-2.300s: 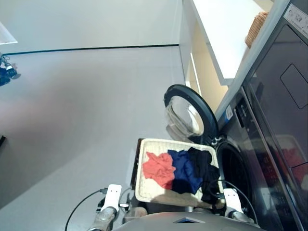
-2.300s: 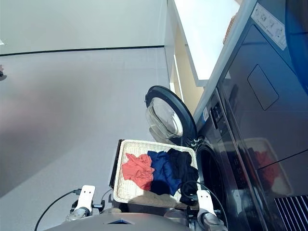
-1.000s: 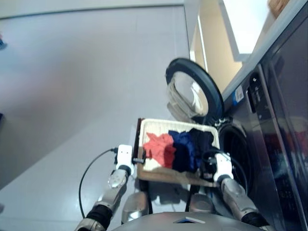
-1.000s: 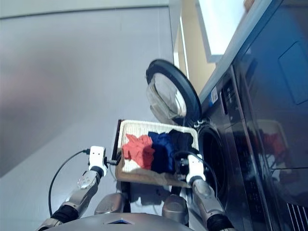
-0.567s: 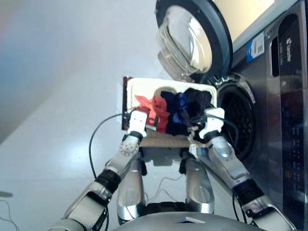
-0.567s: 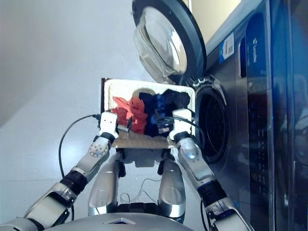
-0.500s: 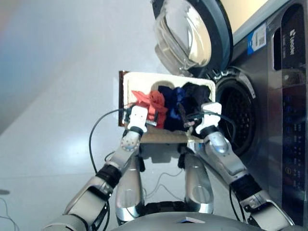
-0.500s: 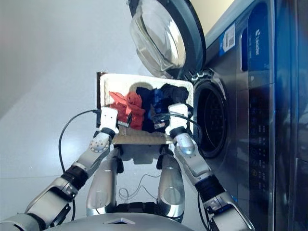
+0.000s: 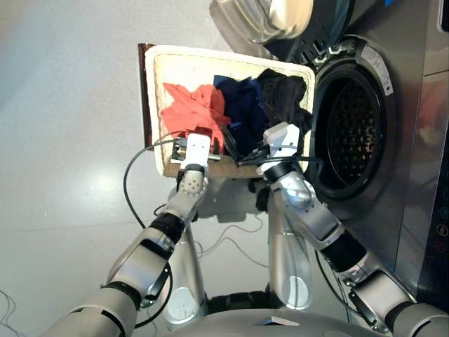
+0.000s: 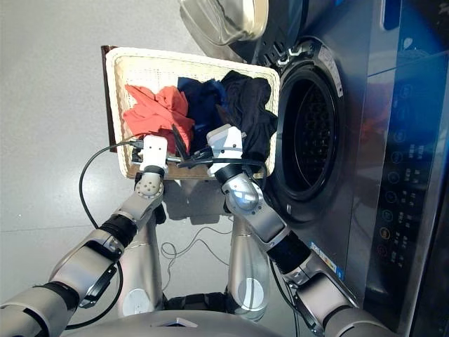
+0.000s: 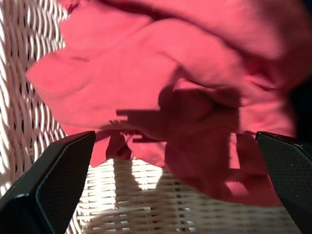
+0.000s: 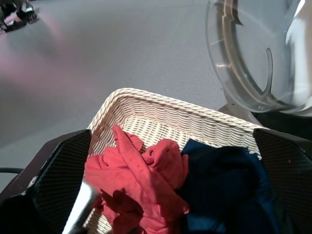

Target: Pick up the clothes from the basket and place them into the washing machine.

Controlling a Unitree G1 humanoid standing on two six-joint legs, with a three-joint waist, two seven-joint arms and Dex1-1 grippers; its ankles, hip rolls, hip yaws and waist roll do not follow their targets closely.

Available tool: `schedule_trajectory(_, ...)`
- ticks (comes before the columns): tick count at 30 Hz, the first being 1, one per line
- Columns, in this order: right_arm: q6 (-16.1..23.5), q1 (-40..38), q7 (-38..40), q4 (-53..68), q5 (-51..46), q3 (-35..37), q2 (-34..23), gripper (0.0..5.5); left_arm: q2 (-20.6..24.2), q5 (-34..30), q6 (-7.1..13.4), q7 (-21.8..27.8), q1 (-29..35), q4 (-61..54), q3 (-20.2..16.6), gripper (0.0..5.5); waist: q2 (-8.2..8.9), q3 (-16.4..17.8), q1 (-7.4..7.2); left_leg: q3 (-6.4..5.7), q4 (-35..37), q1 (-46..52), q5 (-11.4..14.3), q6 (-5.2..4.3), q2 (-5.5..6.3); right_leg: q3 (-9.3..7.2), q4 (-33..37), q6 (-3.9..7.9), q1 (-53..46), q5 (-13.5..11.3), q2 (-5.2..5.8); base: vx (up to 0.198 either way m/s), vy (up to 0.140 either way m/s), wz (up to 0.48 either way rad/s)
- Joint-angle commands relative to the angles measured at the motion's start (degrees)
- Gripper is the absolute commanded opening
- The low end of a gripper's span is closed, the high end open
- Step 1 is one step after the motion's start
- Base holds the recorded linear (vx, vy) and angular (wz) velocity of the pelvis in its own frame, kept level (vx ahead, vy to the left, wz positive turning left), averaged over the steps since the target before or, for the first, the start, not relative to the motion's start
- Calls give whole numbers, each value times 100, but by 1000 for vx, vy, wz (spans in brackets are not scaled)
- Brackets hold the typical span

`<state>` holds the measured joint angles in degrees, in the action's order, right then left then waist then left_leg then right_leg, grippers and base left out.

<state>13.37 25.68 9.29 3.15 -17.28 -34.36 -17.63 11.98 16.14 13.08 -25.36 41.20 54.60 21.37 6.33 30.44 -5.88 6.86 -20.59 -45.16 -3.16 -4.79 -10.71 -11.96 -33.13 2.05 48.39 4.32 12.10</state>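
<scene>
Left claw point(image 9: 188, 149), open over coral-red garment point(image 9: 191, 109), should be lowered into thick folds before closing; right claw point(image 10: 184, 151) open, empty.

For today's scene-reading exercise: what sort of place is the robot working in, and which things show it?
Probably a laundry area. A front-loading washing machine stands with its door swung open, and a wicker basket holding red, blue and black clothes sits on a dark brown stand beside it.

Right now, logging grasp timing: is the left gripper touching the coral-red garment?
Apart. The left wrist view shows both fingers spread wide, the coral-red garment lying beyond them.
</scene>
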Motion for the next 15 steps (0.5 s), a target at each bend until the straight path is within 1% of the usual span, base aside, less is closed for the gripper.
schedule_trajectory(1,588,72,-61,887,-252,-161,106,550,184,492,111,-132,534,357,-260,550,276,-64,-36,-151,-1092,-190,918,-196,-159,402,405,563,-47,-238,-49,84,-27,10)
schedule_trajectory(2,589,91,-82,915,-283,-184,86,550,265,547,121,-124,642,498,-295,550,306,-64,-58,-180,-1162,-247,935,-194,-168,403,354,551,11,-228,-50,84,-44,45)
schedule_trajectory(3,605,110,-89,943,-276,-186,57,550,305,564,114,-107,740,567,-325,550,315,-64,-78,-217,-1219,-326,948,-198,-153,436,327,537,60,-210,-68,0,0,0)
schedule_trajectory(4,614,136,-101,988,-263,-175,40,550,354,640,119,-107,834,669,-395,550,349,-64,-106,-233,-1277,-395,957,-193,-169,437,275,527,140,-199,-89,0,0,0)
schedule_trajectory(5,633,130,-81,1003,-279,-168,15,550,413,687,127,-122,913,692,-429,550,352,-64,-120,-271,-1310,-460,963,-198,-151,464,234,518,202,-178,-106,0,0,0)
schedule_trajectory(6,648,125,-62,1002,-287,-159,7,550,432,732,135,-110,955,723,-447,550,354,-64,-133,-268,-1331,-495,966,-195,-153,457,210,509,236,-163,-109,0,0,0)
schedule_trajectory(11,670,90,-45,980,-260,-142,-32,550,570,938,177,-147,1186,824,-574,550,394,-64,-195,-343,-1424,-613,1024,-188,-146,510,152,461,349,-119,-182,0,0,0)
schedule_trajectory(15,657,72,-89,996,-280,-184,-108,550,589,1073,246,-194,1299,767,-591,550,390,-64,-216,-377,-1456,-664,1028,-181,-121,543,123,440,401,-96,-203,0,0,0)
